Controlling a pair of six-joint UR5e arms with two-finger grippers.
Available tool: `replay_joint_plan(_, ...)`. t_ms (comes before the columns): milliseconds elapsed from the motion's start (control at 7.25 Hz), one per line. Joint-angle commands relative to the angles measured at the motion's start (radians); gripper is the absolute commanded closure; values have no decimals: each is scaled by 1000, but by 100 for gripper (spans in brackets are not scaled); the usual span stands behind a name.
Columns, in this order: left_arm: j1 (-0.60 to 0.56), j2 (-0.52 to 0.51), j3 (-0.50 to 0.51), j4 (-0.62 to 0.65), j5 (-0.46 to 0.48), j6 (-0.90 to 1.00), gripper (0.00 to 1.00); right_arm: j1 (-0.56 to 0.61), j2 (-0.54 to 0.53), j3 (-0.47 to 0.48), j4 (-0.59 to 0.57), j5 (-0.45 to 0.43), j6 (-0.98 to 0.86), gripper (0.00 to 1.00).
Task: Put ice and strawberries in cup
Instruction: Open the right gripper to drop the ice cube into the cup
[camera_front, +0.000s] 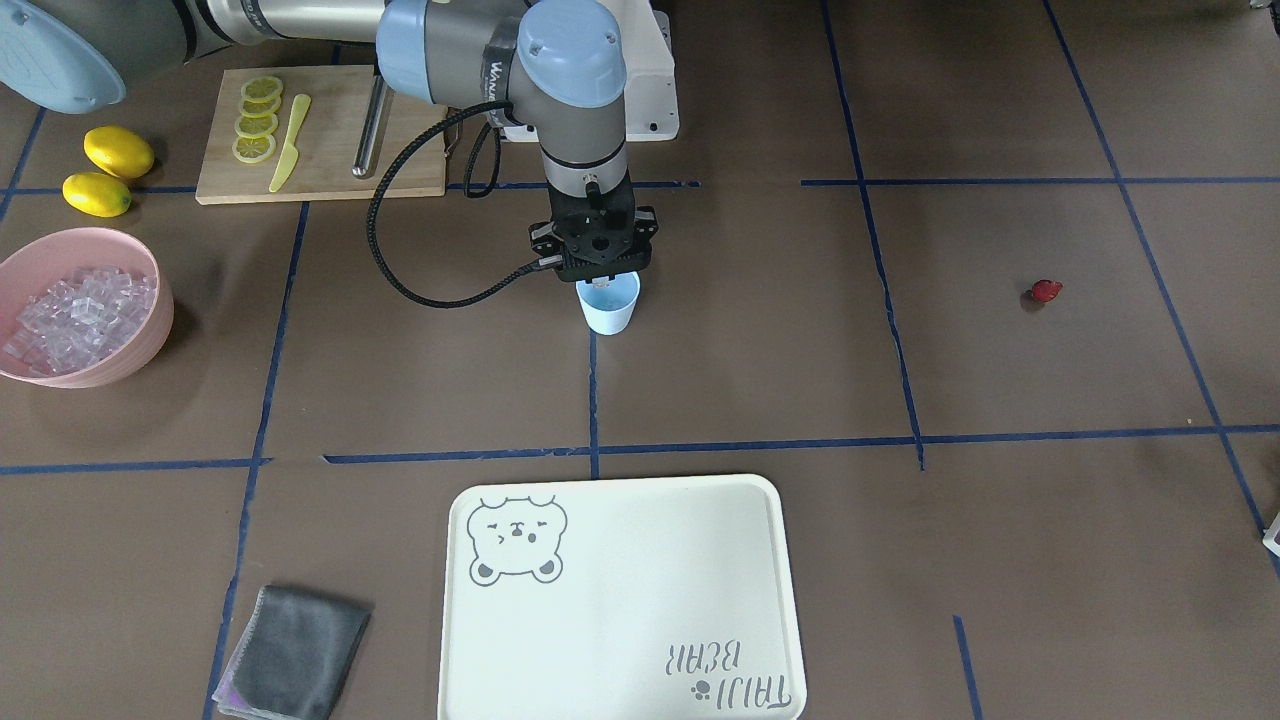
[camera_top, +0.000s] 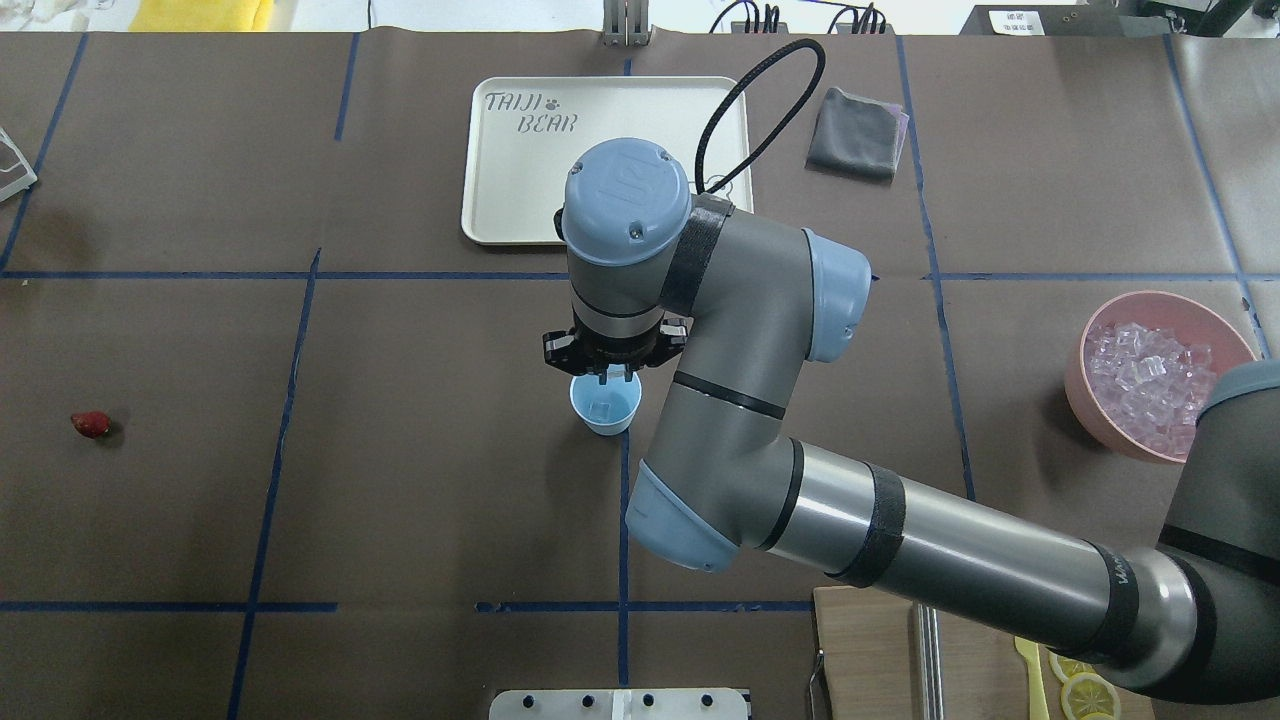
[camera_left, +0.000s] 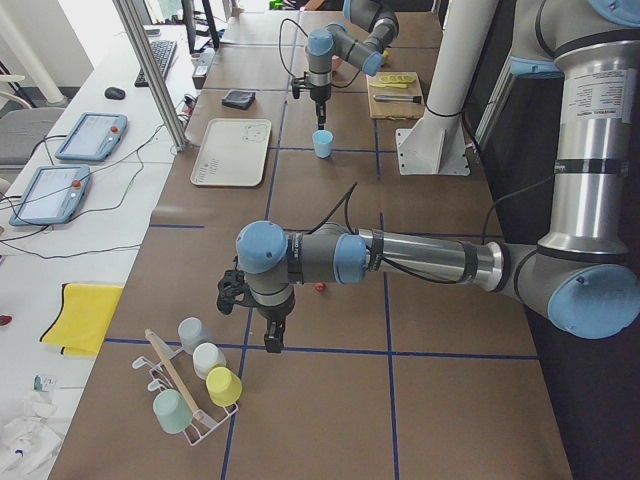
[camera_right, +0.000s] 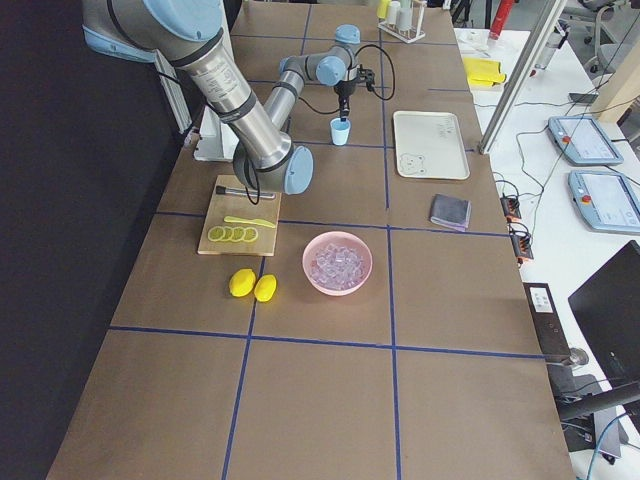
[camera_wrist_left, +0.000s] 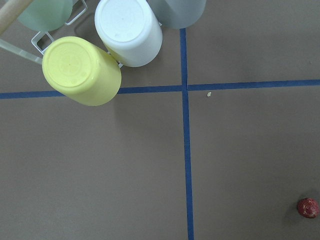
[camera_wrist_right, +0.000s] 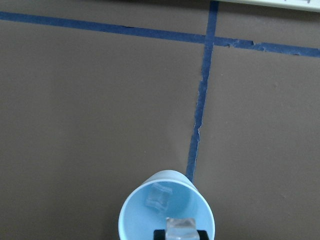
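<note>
**A:** Two arms at the bench (camera_front: 750, 380). How is the right one set?

**B:** It reaches in from the robot's right to mid-bench with its elbow bent and its wrist turned straight down. The right gripper (camera_top: 612, 377) hangs directly over the cup (camera_front: 608, 315).

**A:** And its fingers?

**B:** Clamped on an ice cube (camera_wrist_right: 181, 226), held just above the cup's mouth. A second cube (camera_wrist_right: 159, 196) lies on the cup's floor.

**A:** The rest of the ice (camera_front: 80, 315)?

**B:** Heaped in the pink bowl (camera_front: 160, 320), well off to the robot's right.

**A:** The left arm?

**B:** Stretched low along the left end of the bench, forearm near level, wrist bent down. The left gripper (camera_left: 272, 342) points at the bench just beside a rack of upturned cups (camera_left: 200, 375). Whether its fingers are apart or together, I cannot tell.

**A:** The strawberry (camera_top: 91, 424)?

**B:** Lying on the bench near that left gripper, well apart from the cup.
</note>
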Motion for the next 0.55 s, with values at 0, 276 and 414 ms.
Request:
replay_joint_plan(0, 0, -2, 0, 1, 0, 0, 0, -14, 7, -9, 1, -8, 16, 100)
replay_joint_plan(276, 0, 0, 0, 2, 0, 0, 0, -14, 23, -28, 4, -11, 18, 92)
replay_joint_plan(414, 0, -2, 0, 2, 0, 0, 0, -14, 26, -26, 4, -11, 19, 66)
